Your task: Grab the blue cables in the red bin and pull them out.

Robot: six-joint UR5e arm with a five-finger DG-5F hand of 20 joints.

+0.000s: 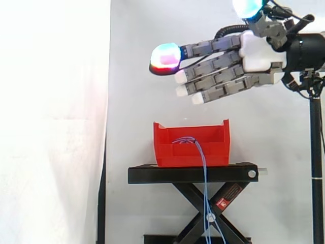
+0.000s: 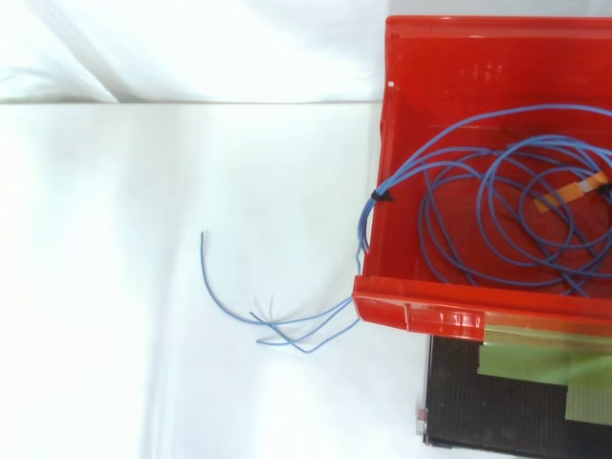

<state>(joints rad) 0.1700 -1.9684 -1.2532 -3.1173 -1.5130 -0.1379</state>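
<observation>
Coils of thin blue cables [image 2: 490,206] are lying looped inside the red plastic bin [image 2: 411,311], most of them resting on its floor. One bunch, cinched by a small black tie [image 2: 381,196], is climbing over the bin's wall and spilling outside, with its loose ends fanning out just beyond the bin's corner. Seen from the side, those strands are hanging down the bin's front wall and dropping past the black scissor stand [image 1: 193,174] that the bin is sitting on. A short strip of orange tape [image 2: 569,194] is lying inside the bin among the loops. The robot's white and grey hand [image 1: 259,53] is hovering well above the bin, touching nothing. Its fingers [image 1: 213,65] are reaching out almost straight and loosely spread, so the hand is wide and carrying nothing. One fingertip pad [image 1: 165,58] is glowing in mixed colours high over the bin. A white curtain [image 1: 51,127] is hanging to the left of the bin.
</observation>
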